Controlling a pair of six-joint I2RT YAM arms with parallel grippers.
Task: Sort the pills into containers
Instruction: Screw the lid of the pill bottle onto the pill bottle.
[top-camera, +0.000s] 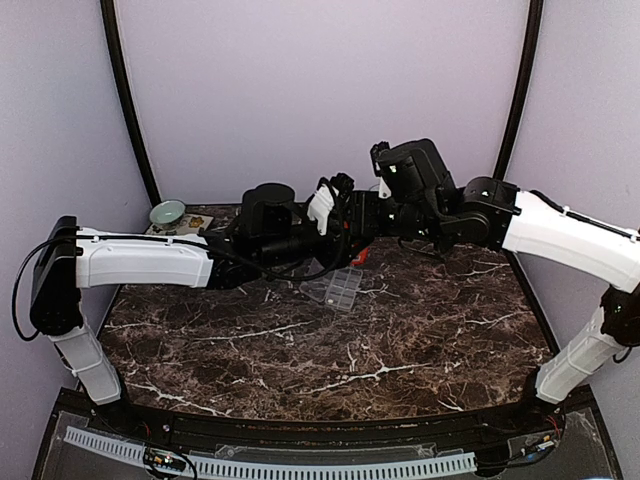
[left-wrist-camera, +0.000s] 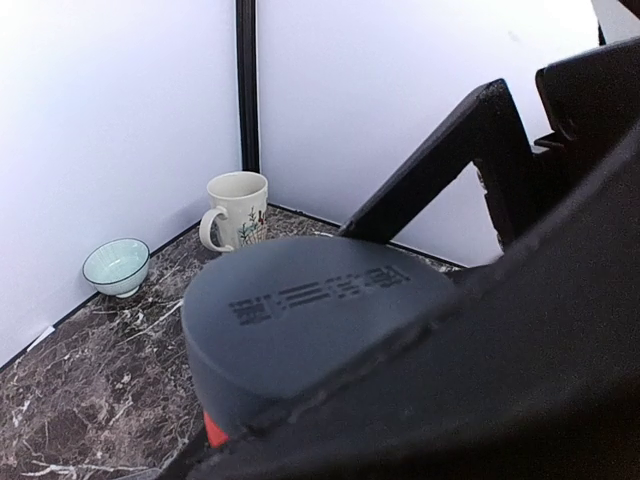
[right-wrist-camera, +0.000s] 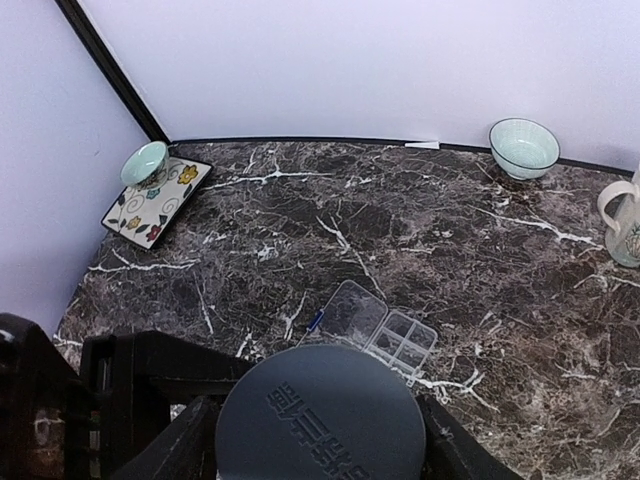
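The right hand (right-wrist-camera: 318, 440) has its 2 fingers opening on opposite sides of the grey cap (right-wrist-camera: 320, 405). It is letting go of the cap, whose flat top faces its wrist camera. The left hand (top-camera: 333, 203) meets it in mid-air above the counter (top-camera: 420, 350). The left wrist view is filled by the same cap, with a sliver of the orange bottle (left-wrist-camera: 214, 432) under it. I cannot tell whether the left fingers are closed on the bottle body or apart.

2 hands at 1 bottle suggests the purpose: 1 hand steadies the body while the other turns the cap. This is probably the opening step, since no pills show anywhere yet.

The organiser box (right-wrist-camera: 385, 328) lies on the counter directly below the hands, its lid swung open and flat beside the compartments. No pill shows in them. Keeping the bottle over the box likely means the contents can be tipped out close to it.

A mug (left-wrist-camera: 238, 210) and a bowl (left-wrist-camera: 116, 266) stand near the back wall, well apart from the box.
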